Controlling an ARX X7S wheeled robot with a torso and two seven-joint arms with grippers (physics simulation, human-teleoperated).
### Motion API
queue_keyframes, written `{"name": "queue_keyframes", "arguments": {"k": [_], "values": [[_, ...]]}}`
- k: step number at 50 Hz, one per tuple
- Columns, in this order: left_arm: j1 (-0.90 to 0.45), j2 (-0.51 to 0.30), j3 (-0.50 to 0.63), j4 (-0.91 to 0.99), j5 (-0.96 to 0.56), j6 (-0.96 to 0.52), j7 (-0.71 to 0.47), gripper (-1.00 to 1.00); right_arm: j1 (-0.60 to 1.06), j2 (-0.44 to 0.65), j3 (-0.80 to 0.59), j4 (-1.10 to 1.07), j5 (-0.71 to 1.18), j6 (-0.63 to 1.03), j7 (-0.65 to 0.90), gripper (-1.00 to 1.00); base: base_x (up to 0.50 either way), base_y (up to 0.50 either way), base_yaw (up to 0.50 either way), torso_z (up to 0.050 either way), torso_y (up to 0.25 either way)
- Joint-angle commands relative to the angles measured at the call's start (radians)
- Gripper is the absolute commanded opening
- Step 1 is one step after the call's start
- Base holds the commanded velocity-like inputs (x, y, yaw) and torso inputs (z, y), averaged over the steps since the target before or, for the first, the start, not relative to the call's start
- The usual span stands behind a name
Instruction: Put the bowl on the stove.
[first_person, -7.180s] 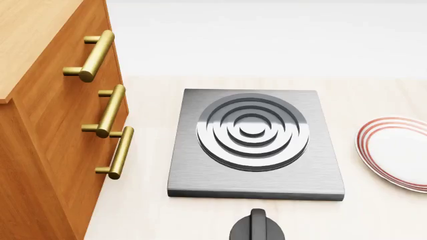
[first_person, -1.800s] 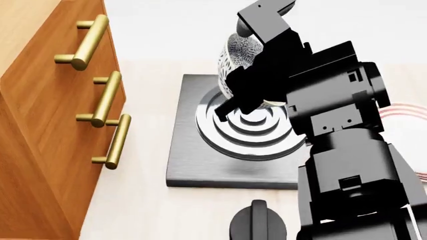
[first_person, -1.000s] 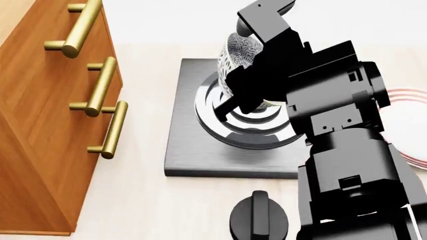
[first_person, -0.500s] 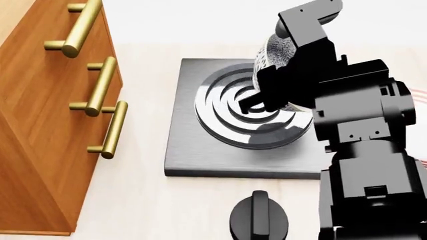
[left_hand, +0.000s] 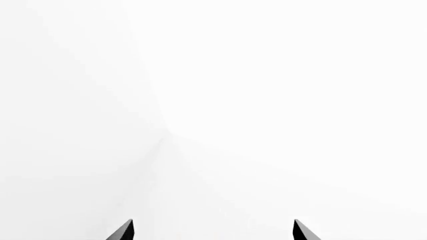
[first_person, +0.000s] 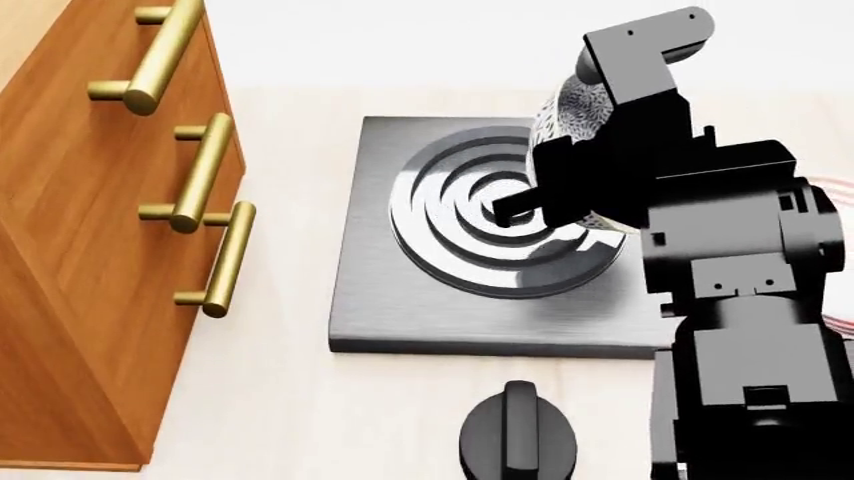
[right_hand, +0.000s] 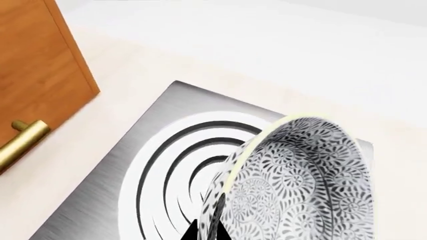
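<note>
The right tool (right_hand: 205, 231) is clamped on the rim of the bowl (right_hand: 300, 185), holding it tilted on edge above the stove (first_person: 400, 300), over the burner's right side. The left tool (left_hand: 212, 231) stands apart, empty.

Right end effector (right_hand: 205, 231) pinched shut — arm reaching forward; left end effector (left_hand: 212, 231) spread.

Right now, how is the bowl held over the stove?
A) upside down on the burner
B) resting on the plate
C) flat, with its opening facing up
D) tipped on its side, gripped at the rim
D: the bowl stands on edge above the stove, its rim pinched by the right end effector.
</note>
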Motion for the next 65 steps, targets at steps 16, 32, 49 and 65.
{"name": "queue_keyframes", "arguments": {"k": [16, 32, 49, 65], "values": [[-0.005, -0.008, -0.002, -0.007, 0.0, 0.001, -0.006, 1.0, 0.011, -0.026, 0.011, 0.0, 0.005, 0.002, -0.017, -1.0, 0.0, 0.0, 0.0, 0.0, 0.001], [0.005, -0.008, 0.007, -0.007, 0.025, 0.011, -0.001, 1.0, 0.011, -0.026, 0.011, 0.0, 0.005, 0.002, -0.017, -1.0, 0.0, 0.0, 0.0, 0.0, -0.095], [0.003, -0.011, 0.011, -0.01, 0.022, 0.009, -0.005, 1.0, 0.011, -0.026, 0.011, 0.0, 0.005, 0.002, -0.017, -1.0, 0.0, 0.0, 0.0, 0.0, -0.047], [0.004, -0.014, 0.013, -0.012, 0.021, 0.011, -0.008, 1.0, 0.011, -0.026, 0.011, 0.0, 0.005, 0.002, -0.017, 1.0, 0.0, 0.0, 0.0, 0.0, 0.0]]}}
